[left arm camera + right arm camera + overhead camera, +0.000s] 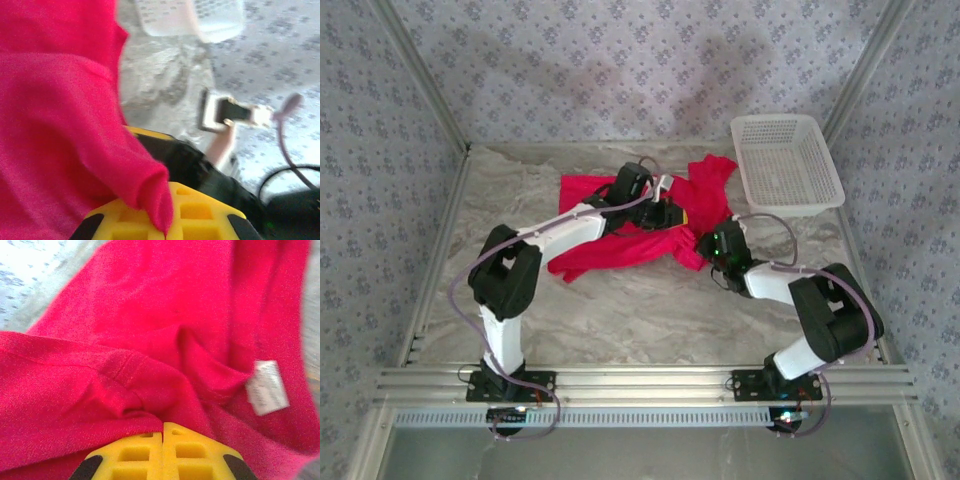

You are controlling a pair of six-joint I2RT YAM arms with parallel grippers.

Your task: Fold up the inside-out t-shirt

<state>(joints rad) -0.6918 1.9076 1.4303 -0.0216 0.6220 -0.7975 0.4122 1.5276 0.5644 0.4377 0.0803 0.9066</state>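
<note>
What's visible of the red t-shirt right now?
The bright red cloth t-shirt lies crumpled, not flat, on the far middle of the marbled table top, with one sleeve trailing to the right. It is a plain soft knit with a stitched hem showing. A small white tag lies exposed, its print unreadable. The left tool is shut on a pinched fold, and the right tool is shut on a hem fold at the shirt's near right edge.
</note>
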